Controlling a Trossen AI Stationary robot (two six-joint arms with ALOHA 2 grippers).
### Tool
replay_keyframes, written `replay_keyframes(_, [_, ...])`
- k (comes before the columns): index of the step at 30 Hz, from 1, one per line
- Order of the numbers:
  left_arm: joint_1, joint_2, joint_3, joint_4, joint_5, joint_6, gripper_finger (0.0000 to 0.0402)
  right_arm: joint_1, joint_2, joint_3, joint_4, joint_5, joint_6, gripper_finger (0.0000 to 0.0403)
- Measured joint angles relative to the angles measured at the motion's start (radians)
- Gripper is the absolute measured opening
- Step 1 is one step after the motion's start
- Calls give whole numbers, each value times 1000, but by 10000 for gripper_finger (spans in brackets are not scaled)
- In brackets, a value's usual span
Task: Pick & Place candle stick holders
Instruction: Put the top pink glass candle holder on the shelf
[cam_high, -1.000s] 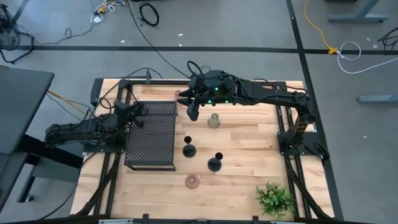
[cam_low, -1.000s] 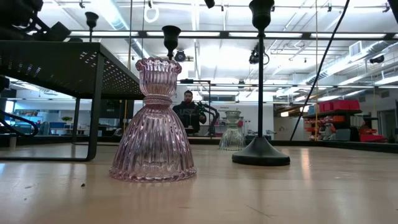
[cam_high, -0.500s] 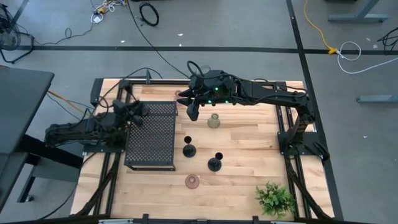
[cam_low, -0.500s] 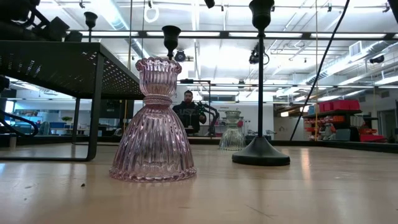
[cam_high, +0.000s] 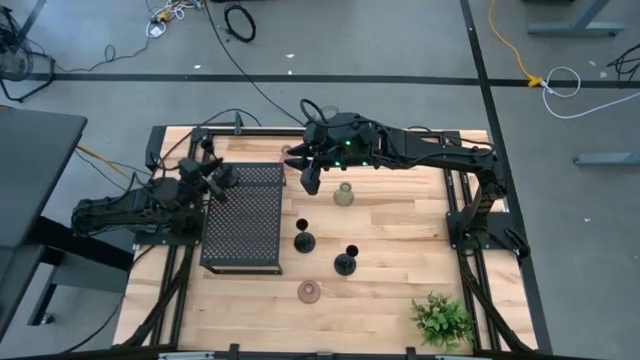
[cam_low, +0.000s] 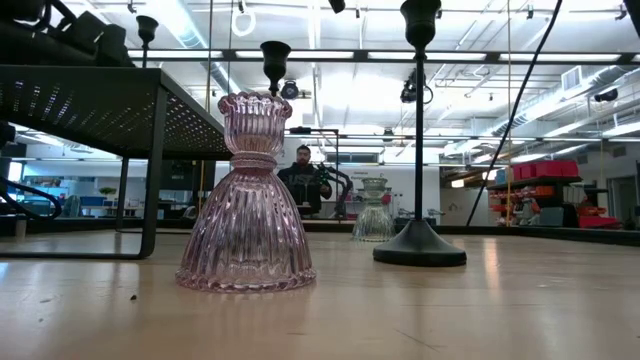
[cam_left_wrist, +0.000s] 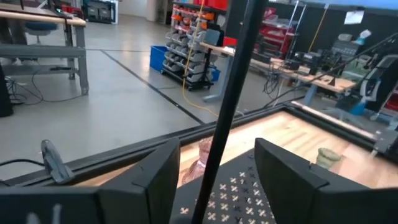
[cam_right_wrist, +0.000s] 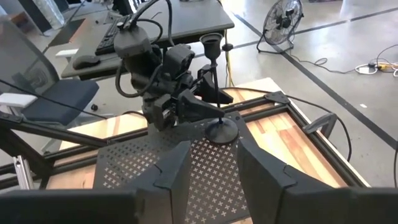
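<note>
A black candle stick holder (cam_right_wrist: 221, 130) stands upright by its round base on the far left corner of the black perforated stand (cam_high: 243, 225). My left gripper (cam_left_wrist: 217, 149) is open and level at that corner, one finger on each side of the holder's thin stem (cam_left_wrist: 229, 87) without touching it. My right gripper (cam_high: 311, 180) hangs open and holds nothing, above the table beyond the stand's far right corner. On the wood stand two black holders (cam_high: 304, 241) (cam_high: 346, 263), a pale green glass one (cam_high: 344, 195) and two pink glass ones (cam_high: 309, 291) (cam_high: 291, 155).
A green leafy plant (cam_high: 441, 319) sits at the near right corner. Black frame rails (cam_high: 470, 215) run along the table's sides. Bare wood lies between the holders and the plant. In the low view a person shows far behind the table.
My left gripper has opened and let go of the black holder's stem, and it has risen slightly. The holder stays upright on the stand.
</note>
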Motion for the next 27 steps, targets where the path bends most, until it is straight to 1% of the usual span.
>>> replay_keyframes(4, [0,0,5,5,-4,5,229,0,0,0,-1,0,0,130])
replay_keyframes(8, [0,0,46,-3,-11,9,236,0,0,0,-1,0,0,130])
replay_keyframes(13, [0,0,143,-27,-17,81,241,0,0,0,-1,0,0,130])
replay_keyframes(19, [0,0,271,-91,-16,86,241,0,0,0,-1,1,-1,130])
replay_keyframes(23, [0,0,331,-93,23,86,241,0,0,0,-1,1,-5,130])
replay_keyframes(27, [-1,0,348,-91,66,85,241,0,0,0,-1,21,-11,130])
